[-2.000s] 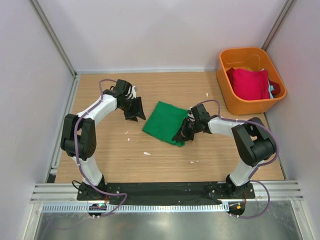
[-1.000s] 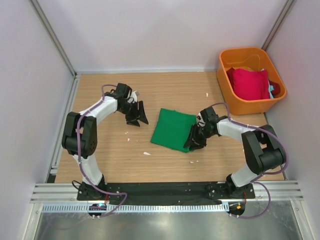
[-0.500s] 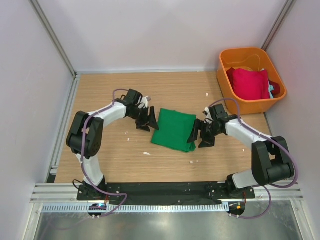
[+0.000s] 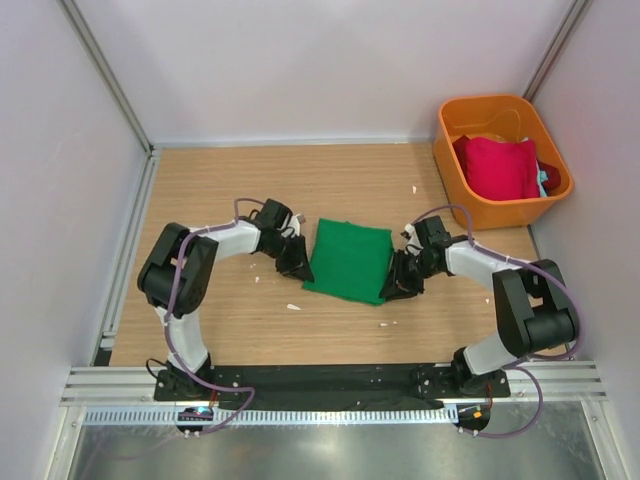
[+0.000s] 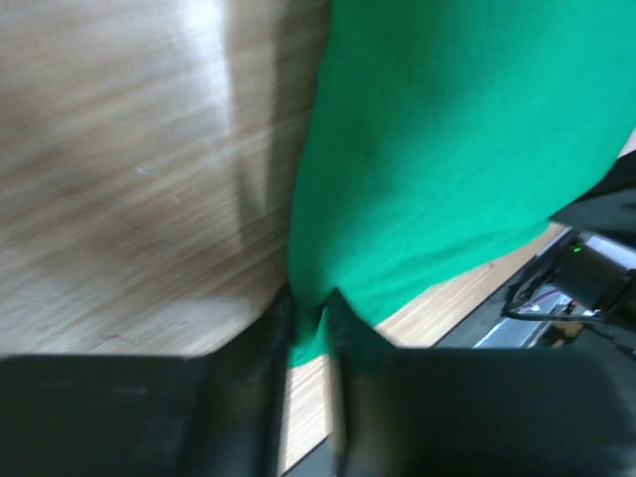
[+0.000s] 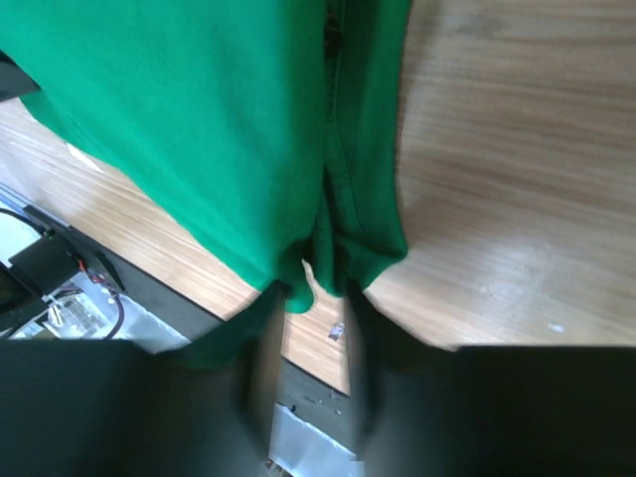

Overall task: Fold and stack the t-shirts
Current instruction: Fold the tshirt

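The bright green t-shirt [image 4: 348,262] lies folded into a rectangle on the wooden table. My left gripper [image 4: 293,258] is at its left edge. In the left wrist view the gripper [image 5: 310,318] has its fingers drawn close on a corner of the green cloth [image 5: 447,149]. My right gripper [image 4: 400,278] is at the shirt's right edge. In the right wrist view the gripper [image 6: 316,298] is closing on the bunched layered edge of the green cloth [image 6: 199,119]. The crimson red t-shirt [image 4: 497,165] lies in the bin, with a bit of the teal t-shirt [image 4: 543,180] beside it.
The orange plastic bin [image 4: 490,100] stands at the back right against the wall. Small white scraps [image 4: 293,306] lie on the table near the shirt. A black strip [image 4: 330,378] runs along the near edge by the arm bases.
The right gripper dragged the green shirt to the right and let it go. Both grippers stood open beside it half a second ago. Now both have closed in on its left and right edges.
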`<state>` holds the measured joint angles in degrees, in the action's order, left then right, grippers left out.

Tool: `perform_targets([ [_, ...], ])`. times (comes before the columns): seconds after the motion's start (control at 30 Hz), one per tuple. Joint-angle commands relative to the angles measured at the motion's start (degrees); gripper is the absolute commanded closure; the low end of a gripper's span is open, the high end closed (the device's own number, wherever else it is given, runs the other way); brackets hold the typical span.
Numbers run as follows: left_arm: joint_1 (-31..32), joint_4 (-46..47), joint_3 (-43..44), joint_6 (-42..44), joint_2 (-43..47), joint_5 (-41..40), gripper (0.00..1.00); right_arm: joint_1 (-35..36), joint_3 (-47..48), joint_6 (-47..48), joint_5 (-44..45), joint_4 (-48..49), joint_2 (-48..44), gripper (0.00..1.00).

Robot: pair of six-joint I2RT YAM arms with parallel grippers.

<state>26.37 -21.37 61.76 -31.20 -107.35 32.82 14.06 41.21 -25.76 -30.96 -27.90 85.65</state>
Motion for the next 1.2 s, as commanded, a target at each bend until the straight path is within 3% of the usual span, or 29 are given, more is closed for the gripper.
perform_targets([
  [0.0, 2.4, 3.5, -2.3, -3.2, 2.0, -1.5, 0.87, 0.1, 0.3, -0.2, -0.2, 2.4, 2.0, 0.74],
  [0.07, 3.9, 4.1, -3.7, -5.5, 3.0, -4.4, 0.96, 0.1, 1.6, -0.2, 0.4, 2.9, 3.3, 0.8],
  [0.1, 4.4, 4.6, -5.5, -6.7, 4.5, -5.2, 1.0, 0.0, 2.2, -0.2, 1.9, 3.0, 3.6, 0.88],
  [0.2, 6.8, 5.8, -8.9, -12.1, 7.2, -9.4, 1.0, -0.4, 6.7, 0.0, 5.6, 1.3, 5.9, 0.96],
  [0.33, 13.5, 6.1, -11.0, -19.6, 12.4, -14.1, 1.0, -1.5, 15.7, 3.9, 10.1, -2.3, 11.2, 0.99],
  [0.47, 22.4, 6.6, -10.8, -25.2, 13.3, -15.7, 0.98, -2.5, 30.8, 9.8, 12.0, -6.4, 19.4, 0.97],
  [0.57, 26.3, 6.3, -7.1, -23.8, 12.2, -11.0, 0.77, -2.6, 41.2, 13.0, 15.5, -10.5, 25.3, 0.76],
  [0.6, 26.7, 6.1, -6.7, -23.0, 13.0, -10.7, 0.64, -2.6, 43.7, 13.5, 16.7, -11.5, 27.3, 0.68],
  [0.67, 26.2, 4.8, -5.3, -21.2, 15.4, -11.3, 0.57, -2.6, 49.4, 14.0, 18.9, -14.7, 28.2, 0.61],
  [0.7, 25.8, 3.6, -4.3, -20.2, 18.5, -11.9, 0.52, -2.6, 50.5, 14.1, 21.1, -15.4, 27.7, 0.53],
  [0.77, 23.9, 0.1, -0.3, -16.6, 20.8, -13.9, 0.48, -2.6, 51.8, 13.8, 21.5, -17.3, 26.7, 0.49],
  [0.87, 19.4, -3.1, 5.6, -12.3, 22.5, -13.8, 0.41, -2.6, 47.5, 11.9, 17.3, -16.8, 22.2, 0.47],
  [0.93, 14.8, -3.6, 8.0, -10.1, 22.1, -12.3, 0.43, -2.6, 43.4, 8.6, 12.6, -13.2, 17.0, 0.47],
  [1.03, 8.5, -1.1, 10.9, -6.8, 17.8, -7.5, 0.54, -2.5, 27.9, 0.5, 1.7, -1.8, 11.4, 0.52],
  [1.07, 7.0, -0.3, 12.6, -6.5, 15.6, -4.7, 0.64, -2.5, 24.1, -2.4, -2.0, 2.6, 8.4, 0.62],
  [1.17, 3.7, 6.5, 13.2, -8.3, 8.2, 3.2, 0.77, -2.5, 10.5, -15.3, -9.5, 22.3, 4.9, 0.92],
])
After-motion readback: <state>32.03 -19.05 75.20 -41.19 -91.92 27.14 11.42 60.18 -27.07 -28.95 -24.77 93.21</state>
